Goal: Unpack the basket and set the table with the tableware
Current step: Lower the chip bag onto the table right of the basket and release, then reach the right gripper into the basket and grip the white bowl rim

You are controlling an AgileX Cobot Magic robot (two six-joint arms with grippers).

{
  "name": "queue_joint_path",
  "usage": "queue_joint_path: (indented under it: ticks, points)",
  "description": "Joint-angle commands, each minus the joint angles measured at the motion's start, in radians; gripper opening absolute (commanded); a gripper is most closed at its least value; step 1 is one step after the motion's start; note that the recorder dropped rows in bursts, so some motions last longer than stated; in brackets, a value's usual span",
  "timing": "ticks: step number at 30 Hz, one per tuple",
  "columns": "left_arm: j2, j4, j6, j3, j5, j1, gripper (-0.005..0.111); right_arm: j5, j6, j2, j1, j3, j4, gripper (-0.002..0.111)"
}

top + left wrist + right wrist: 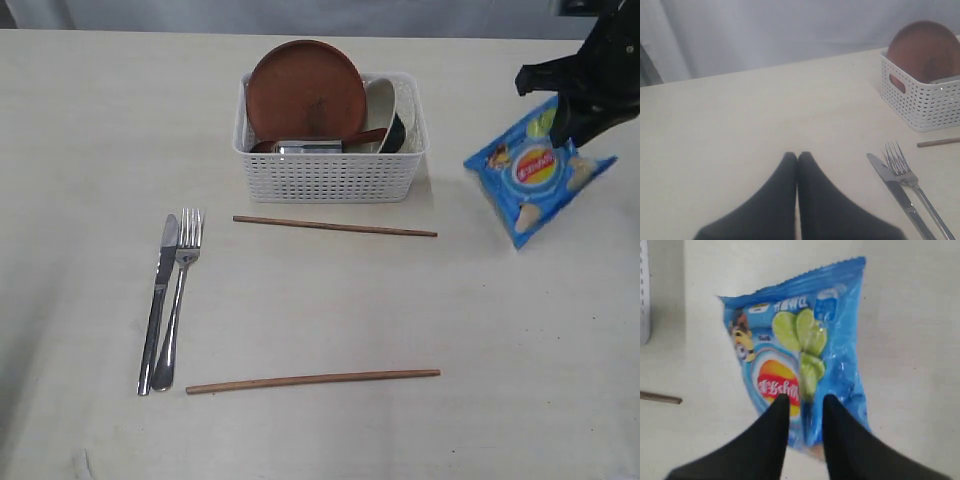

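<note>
The white basket (pixel 330 175) is sitting in the upper middle of the exterior view on the pale table (pixel 520 350). The round reddish-brown plate (pixel 306 90) is standing on edge inside it, leaning against the far wall and rising above the rim. The white bowl (pixel 385 105) is resting to the right of the plate in the basket, and the shiny steel cup (pixel 308 147) is lying low at the near wall. In the lower left of the frame the knife (pixel 158 305) and the fork (pixel 178 300) are lying side by side, touching or nearly so, with the knife on the left. One chopstick (pixel 335 227) is lying crosswise just in front of the basket, and the second chopstick (pixel 312 380) is lying roughly parallel to it, well apart, near the lower edge. At the upper right the blue chip bag (pixel 535 175) is just being let go by the right gripper, still partly raised off the table, apart from the basket. The right gripper (pixel 802 402) is hovering over the bag's end with its jaws a little apart, the bag showing in the gap. The left gripper (pixel 798 156) is hanging over bare table with its jaws pressed together, gripping nothing.
</note>
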Motion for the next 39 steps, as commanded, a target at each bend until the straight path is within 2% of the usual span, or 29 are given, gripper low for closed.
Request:
queue_joint_path:
  ticks: [1,3,7,12,16,19,23,26,33,39]
  points:
    - [-0.003,-0.001,0.0,0.002,-0.004,0.002,0.0,-0.023,-0.022,0.021,-0.013,0.021,-0.001,0.051]
    - [-0.003,-0.001,0.0,0.002,-0.004,0.002,0.0,-0.029,-0.024,0.021,-0.011,0.017,0.008,0.058]
    - [-0.003,-0.001,0.0,0.002,-0.004,0.002,0.0,-0.009,-0.09,0.01,0.018,-0.03,0.022,0.059]
    - [-0.003,-0.001,0.0,0.002,-0.004,0.002,0.0,-0.004,-0.185,-0.037,0.095,-0.129,0.132,0.059]
    - [-0.003,-0.001,0.0,0.002,-0.004,0.002,0.0,-0.002,-0.009,-0.042,0.188,-0.21,0.141,0.059]
    - [-0.003,-0.001,0.0,0.002,-0.004,0.002,0.0,0.021,0.106,-0.017,0.279,-0.275,0.021,0.056]
    - [-0.003,-0.001,0.0,0.002,-0.004,0.002,0.0,0.131,0.286,0.06,0.415,-0.359,-0.252,0.055]
    - [-0.003,-0.001,0.0,0.002,-0.004,0.002,0.0,0.171,0.355,0.15,0.492,-0.426,-0.31,0.055]
    - [-0.003,-0.001,0.0,0.002,-0.004,0.002,0.0,0.171,0.48,0.326,0.522,-0.554,-0.331,0.055]
    - [-0.003,-0.001,0.0,0.002,-0.004,0.002,0.0,0.171,0.506,0.387,0.522,-0.556,-0.371,0.038]
